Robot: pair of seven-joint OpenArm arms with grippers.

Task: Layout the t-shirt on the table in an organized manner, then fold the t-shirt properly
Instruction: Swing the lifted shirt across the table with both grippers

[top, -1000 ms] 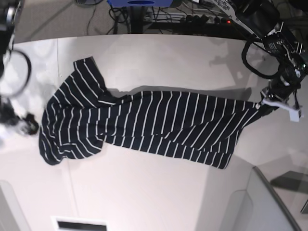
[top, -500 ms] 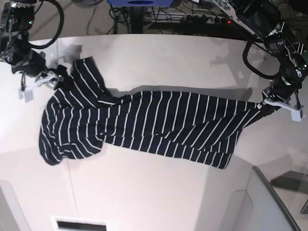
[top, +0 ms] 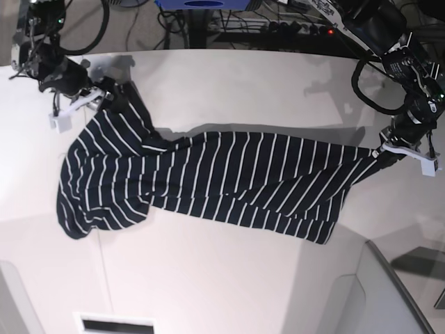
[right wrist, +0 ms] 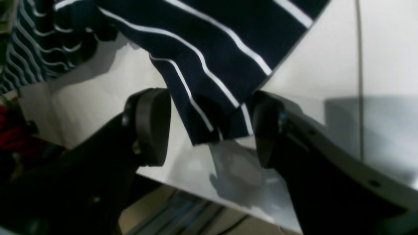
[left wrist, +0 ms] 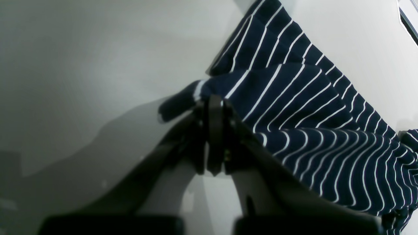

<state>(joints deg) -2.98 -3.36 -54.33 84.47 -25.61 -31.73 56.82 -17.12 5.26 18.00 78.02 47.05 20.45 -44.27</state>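
Note:
The dark navy t-shirt (top: pixel 229 177) with thin white stripes lies stretched across the white table (top: pixel 229 90), bunched at its left end. At the shirt's right tip, my left gripper (top: pixel 379 153) is shut on a corner of the cloth; the left wrist view shows the gripper (left wrist: pixel 210 109) pinching that t-shirt (left wrist: pixel 310 107) corner. My right gripper (top: pixel 111 96) is at the shirt's far left corner. In the right wrist view the gripper (right wrist: pixel 210 130) is open, and a corner of the t-shirt (right wrist: pixel 212 81) hangs between its fingers (right wrist: pixel 153 127).
Cables and a power strip (top: pixel 292 28) run behind the table's far edge. A grey panel (top: pixel 403 292) stands at the lower right, and a white slotted part (top: pixel 115 323) sits at the bottom edge. A thin dark seam (right wrist: pixel 359 65) crosses the tabletop.
My right arm has swung in from the left edge, up to the shirt's far left corner, and its jaws have narrowed around the cloth. The left gripper keeps its grip in place.

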